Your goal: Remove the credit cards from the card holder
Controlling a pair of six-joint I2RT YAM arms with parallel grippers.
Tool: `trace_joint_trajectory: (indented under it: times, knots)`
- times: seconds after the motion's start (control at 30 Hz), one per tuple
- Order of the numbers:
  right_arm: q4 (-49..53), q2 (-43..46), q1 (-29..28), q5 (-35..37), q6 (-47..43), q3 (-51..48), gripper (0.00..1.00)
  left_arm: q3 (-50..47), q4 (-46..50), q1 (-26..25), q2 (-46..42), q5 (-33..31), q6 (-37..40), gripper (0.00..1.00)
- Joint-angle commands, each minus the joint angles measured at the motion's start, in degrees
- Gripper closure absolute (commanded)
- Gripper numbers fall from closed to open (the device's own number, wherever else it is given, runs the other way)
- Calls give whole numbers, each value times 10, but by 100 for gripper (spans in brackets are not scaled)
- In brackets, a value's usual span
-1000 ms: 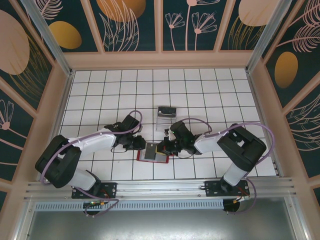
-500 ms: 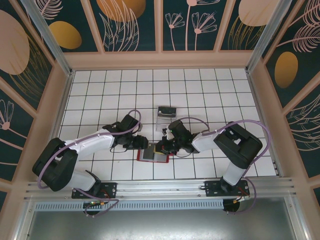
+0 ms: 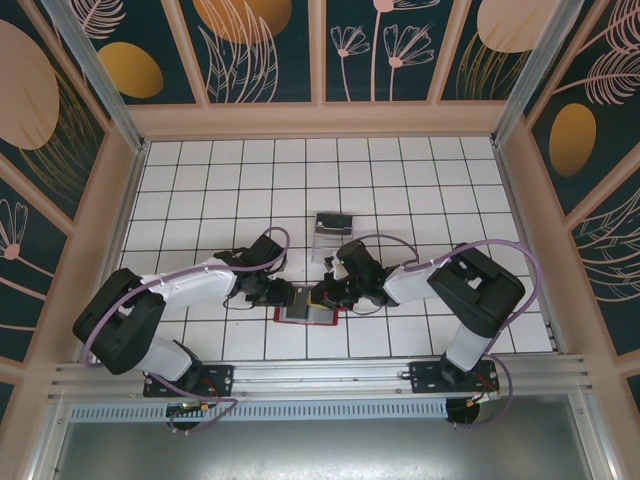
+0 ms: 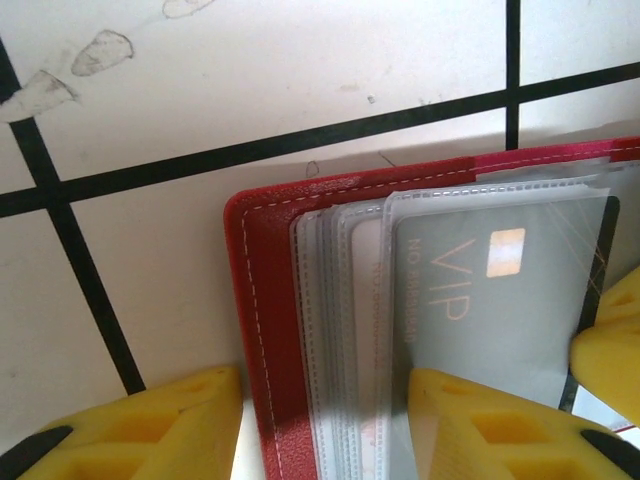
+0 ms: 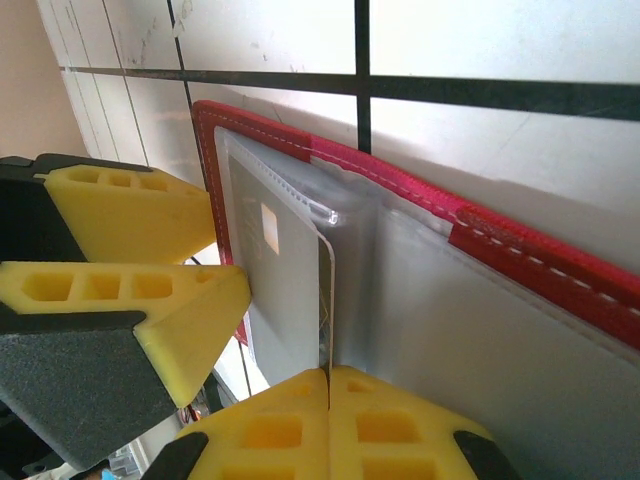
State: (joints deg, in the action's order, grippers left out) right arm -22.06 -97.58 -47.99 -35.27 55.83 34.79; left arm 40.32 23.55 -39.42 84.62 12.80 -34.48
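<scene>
The red card holder (image 3: 303,314) lies open on the tiles between both arms, its clear sleeves (image 4: 345,300) fanned out. A grey credit card (image 4: 500,320) marked VIP with a gold chip sits in the top sleeve. My right gripper (image 5: 328,375) is shut on that card's (image 5: 285,290) near edge, at the holder's right side (image 3: 322,296). My left gripper (image 4: 325,385) is open and straddles the holder's left part. One finger (image 4: 140,430) stands on the tile beside the red cover (image 4: 265,300). The other finger (image 4: 480,430) rests on the sleeved card.
A clear plastic box (image 3: 332,232) stands about one tile behind the holder. White tiles with black grout (image 3: 430,180) stretch out to the back and sides. Dark, plant-patterned walls (image 3: 100,230) fence the table, and a rail (image 3: 320,375) runs along the near edge.
My left gripper has opened wider and shifted slightly right onto the holder's left side. The right gripper has stayed shut on the card, barely moving.
</scene>
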Motion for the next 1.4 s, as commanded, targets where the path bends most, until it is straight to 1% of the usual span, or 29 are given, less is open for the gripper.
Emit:
trace_joint_trajectory:
  times: [0.0, 0.5, 1.0, 1.17, 1.37]
  knots:
    - [22, 3, 0, 6, -13, 11, 95, 6, 42, -2, 12, -32, 7, 53]
    - [61, 36, 11, 32, -23, -4, 97, 7, 44, -2, 12, -36, 3, 54]
    - [79, 47, 14, 39, -30, -11, 98, 9, 40, -2, 19, -35, 4, 55]
    - [53, 33, 14, 25, -22, -9, 97, 20, 45, -2, 13, -40, 2, 55]
    - [35, 13, 9, 0, -29, 12, 97, 34, 40, -2, -21, -26, -9, 48]
